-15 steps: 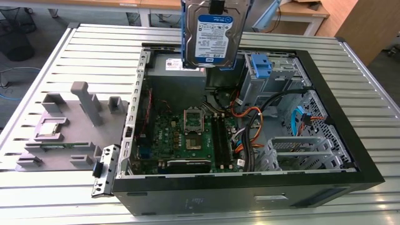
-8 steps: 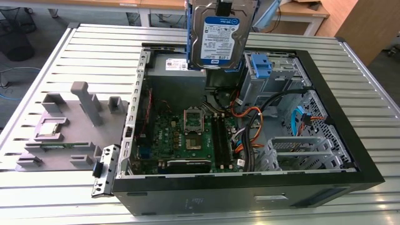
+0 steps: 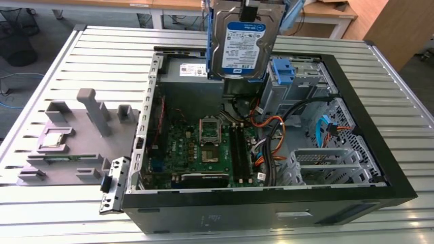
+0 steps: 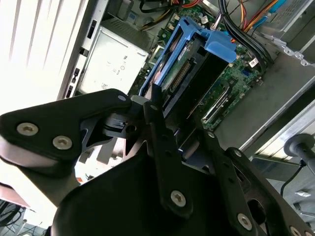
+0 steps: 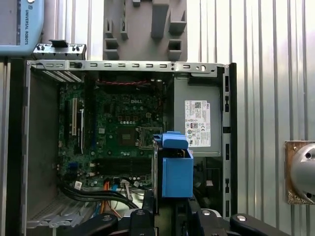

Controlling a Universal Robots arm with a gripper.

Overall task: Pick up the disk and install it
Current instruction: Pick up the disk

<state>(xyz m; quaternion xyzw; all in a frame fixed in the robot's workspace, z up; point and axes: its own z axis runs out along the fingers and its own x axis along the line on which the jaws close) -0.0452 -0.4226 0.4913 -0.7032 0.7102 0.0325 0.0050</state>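
The disk [image 3: 243, 48] is a silver hard drive with a white-and-blue label, clipped in a bright blue frame. It hangs on edge above the far side of the open computer case [image 3: 379, 168]. My gripper [image 3: 251, 7] is shut on its upper end. In both wrist views the black fingers [image 4: 156, 118] clamp the blue frame of the disk [image 4: 197, 54] [image 5: 174, 169], which points down at the motherboard [image 5: 123, 128]. The gripper [image 5: 170, 199] sits over the case near the power supply [image 5: 197, 123].
A drive bay with a blue bracket [image 3: 285, 68] lies at the case's far right in the exterior view. Black, orange and blue cables [image 3: 298, 127] run beside it. A grey fixture block [image 3: 74, 142] with small parts sits on the slatted metal table [image 3: 101, 46].
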